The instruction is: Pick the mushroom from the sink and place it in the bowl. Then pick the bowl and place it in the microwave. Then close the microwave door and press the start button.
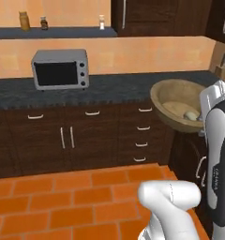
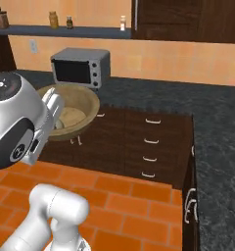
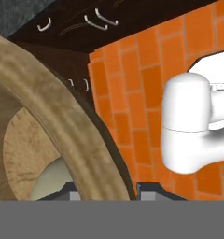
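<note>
Bowl held aloft
My gripper (image 3: 104,189) pinches the bowl (image 1: 177,104) rim, tilted above the floor; the mushroom (image 1: 191,115) seemingly rests inside.

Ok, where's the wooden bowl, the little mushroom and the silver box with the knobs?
bowl (image 1: 167,93): left base view, on its upper rim.
mushroom (image 1: 191,115): left base view, on its pale cap inside the bowl.
silver box (image 2: 73,71): right base view, on its dark front window.

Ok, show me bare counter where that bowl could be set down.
Free: the dark counter between the small silver oven and the held bowl, and the stretch running along the right. Crowded: the shelf with jars.
</note>
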You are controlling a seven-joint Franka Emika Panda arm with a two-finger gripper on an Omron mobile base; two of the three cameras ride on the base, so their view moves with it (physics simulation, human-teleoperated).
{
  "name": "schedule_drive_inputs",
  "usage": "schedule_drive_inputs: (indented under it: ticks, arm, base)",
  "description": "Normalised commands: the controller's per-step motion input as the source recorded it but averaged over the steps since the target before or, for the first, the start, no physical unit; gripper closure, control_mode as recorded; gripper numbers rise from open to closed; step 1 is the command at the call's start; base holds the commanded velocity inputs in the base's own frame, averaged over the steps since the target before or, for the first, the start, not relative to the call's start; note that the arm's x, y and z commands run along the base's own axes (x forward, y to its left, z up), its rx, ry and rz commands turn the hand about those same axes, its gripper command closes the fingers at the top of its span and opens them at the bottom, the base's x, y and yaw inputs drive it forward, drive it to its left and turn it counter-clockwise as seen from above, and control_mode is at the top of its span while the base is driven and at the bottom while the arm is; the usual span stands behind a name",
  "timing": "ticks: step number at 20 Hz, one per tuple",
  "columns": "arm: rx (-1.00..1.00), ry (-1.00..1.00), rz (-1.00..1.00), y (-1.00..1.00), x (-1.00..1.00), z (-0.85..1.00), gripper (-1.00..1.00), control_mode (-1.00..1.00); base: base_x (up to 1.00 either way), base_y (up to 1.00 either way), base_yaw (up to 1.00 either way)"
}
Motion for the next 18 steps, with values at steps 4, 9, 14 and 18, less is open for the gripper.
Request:
schedule_drive_inputs:
  ticks: [4,9,14,18]
  arm:
    - [0.00,0.00,0.00,0.00,0.00,0.00,1.00,1.00]
    - [0.00,0.00,0.00,0.00,0.00,0.00,1.00,1.00]
    - [0.00,0.00,0.00,0.00,0.00,0.00,1.00,1.00]
    - [0.00,0.00,0.00,0.00,0.00,0.00,1.00,1.00]
  base:
    - [1.00,0.54,0.29]
    - [0.61,0.51,0.68]
    - [0.46,0.42,0.74]
    - [0.33,0.23,0.80]
